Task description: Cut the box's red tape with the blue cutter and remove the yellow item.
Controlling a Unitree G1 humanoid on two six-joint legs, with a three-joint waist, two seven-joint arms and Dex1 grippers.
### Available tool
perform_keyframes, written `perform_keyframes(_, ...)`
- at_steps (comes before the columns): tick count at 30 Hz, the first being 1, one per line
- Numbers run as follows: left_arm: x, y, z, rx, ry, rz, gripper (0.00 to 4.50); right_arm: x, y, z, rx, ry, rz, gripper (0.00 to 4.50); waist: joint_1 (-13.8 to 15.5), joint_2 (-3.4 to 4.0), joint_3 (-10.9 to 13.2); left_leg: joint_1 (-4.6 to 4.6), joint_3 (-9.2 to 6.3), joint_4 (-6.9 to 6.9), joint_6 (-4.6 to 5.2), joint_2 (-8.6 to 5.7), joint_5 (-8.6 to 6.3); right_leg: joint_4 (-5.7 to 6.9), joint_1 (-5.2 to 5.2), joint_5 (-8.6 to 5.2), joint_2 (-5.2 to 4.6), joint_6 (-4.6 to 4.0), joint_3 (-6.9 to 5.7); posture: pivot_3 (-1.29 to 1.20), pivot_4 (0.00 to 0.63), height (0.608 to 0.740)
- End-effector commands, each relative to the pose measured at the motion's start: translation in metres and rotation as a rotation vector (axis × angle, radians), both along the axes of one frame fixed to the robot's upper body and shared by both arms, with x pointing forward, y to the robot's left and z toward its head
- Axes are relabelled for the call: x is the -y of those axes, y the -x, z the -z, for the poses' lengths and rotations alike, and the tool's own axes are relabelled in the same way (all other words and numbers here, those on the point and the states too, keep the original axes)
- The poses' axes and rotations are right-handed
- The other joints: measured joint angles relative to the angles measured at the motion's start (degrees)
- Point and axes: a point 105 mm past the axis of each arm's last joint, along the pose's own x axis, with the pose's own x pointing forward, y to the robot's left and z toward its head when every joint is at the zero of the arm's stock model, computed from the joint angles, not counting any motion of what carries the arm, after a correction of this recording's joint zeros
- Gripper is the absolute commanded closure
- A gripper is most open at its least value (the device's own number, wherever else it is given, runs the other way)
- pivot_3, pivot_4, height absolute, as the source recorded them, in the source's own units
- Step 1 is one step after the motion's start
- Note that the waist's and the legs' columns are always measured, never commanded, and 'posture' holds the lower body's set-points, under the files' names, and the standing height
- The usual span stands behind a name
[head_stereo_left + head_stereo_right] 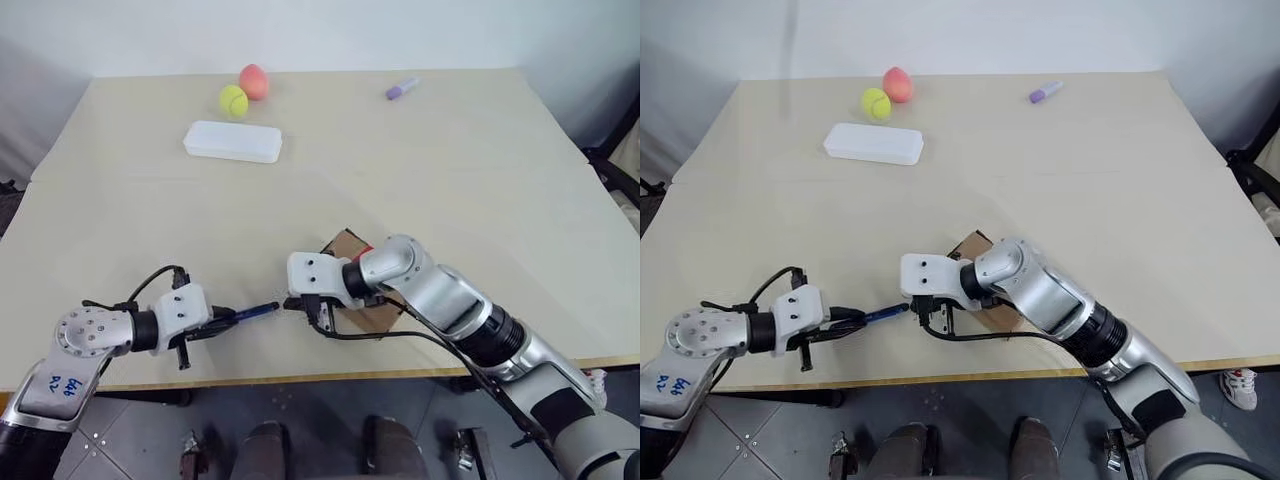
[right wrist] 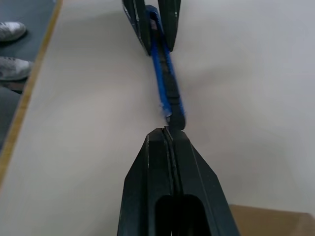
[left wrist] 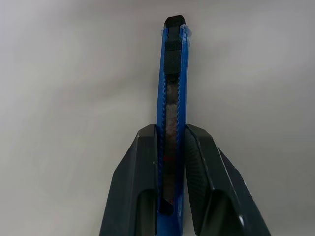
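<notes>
The thin blue pen-shaped cutter lies low and left of centre in the head view, clamped in my left gripper, its long axis running right toward my right gripper, whose fingers are pressed together at its dark tip. The small brown cardboard box sits just right, behind my right wrist

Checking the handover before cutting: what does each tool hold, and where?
Left tool clamps the thin blue pen-shaped cutter by its rear half. Right tool is shut at its tip; grip unclear.
</notes>
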Motion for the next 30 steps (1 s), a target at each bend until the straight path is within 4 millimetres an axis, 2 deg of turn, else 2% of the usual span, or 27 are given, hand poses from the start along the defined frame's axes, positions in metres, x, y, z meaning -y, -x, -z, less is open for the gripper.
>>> perform_keyframes(1, 0.008, 0.011, 0.014, -0.054, -0.025, 0.04, 4.08, -0.009, -0.001, 0.0, 0.038, 0.007, -0.032, 4.48, 0.01, 0.0, -0.01, 0.01, 0.0, 0.0, 0.0, 0.01, 0.0, 0.02, 0.0, 0.0, 0.0, 0.0, 0.0, 0.0, 0.15, 0.74)
perform_keyframes(5, 0.011, 0.012, 0.016, -0.056, -0.023, 0.044, 4.08, -0.014, -0.005, 0.009, 0.062, 0.035, -0.052, 4.48, -0.05, 0.0, -0.04, 0.03, 0.0, 0.03, 0.0, 0.01, -0.01, 0.08, 0.0, 0.0, 0.0, 0.0, 0.01, 0.0, 0.15, 0.74)
perform_keyframes(15, 0.016, 0.011, 0.017, -0.055, -0.014, 0.031, 4.08, -0.029, 0.01, 0.024, 0.042, 0.07, -0.172, 4.48, -0.06, 0.02, -0.14, 0.27, 0.02, 0.07, 0.0, 0.03, -0.02, 0.22, 0.18, 0.0, 0.0, -0.01, 0.08, 0.0, 0.15, 0.74)
perform_keyframes(21, 0.016, 0.011, 0.016, -0.052, -0.011, 0.027, 4.08, -0.034, 0.009, 0.03, 0.072, 0.09, -0.193, 4.48, 0.15, 0.02, -0.14, 0.29, 0.01, 0.11, 0.01, 0.03, -0.06, 0.22, 0.21, 0.0, 0.0, -0.01, 0.08, 0.0, 0.15, 0.74)
perform_keyframes(24, 0.017, 0.012, 0.016, -0.05, -0.004, 0.027, 4.08, -0.041, 0.009, 0.022, 0.094, 0.05, -0.204, 4.48, 0.13, 0.03, -0.14, 0.3, 0.02, 0.1, 0.01, 0.03, -0.06, 0.23, 0.21, 0.0, 0.0, -0.01, 0.08, 0.0, 0.15, 0.74)
perform_keyframes(30, 0.011, 0.02, 0.014, -0.068, 0.002, 0.03, 4.08, -0.041, 0.03, -0.019, 0.05, -0.076, -0.278, 4.48, -0.01, 0.03, -0.13, 0.29, 0.02, 0.11, -0.01, 0.06, -0.16, 0.23, 0.19, -0.01, 0.02, -0.01, 0.08, 0.0, 0.15, 0.74)
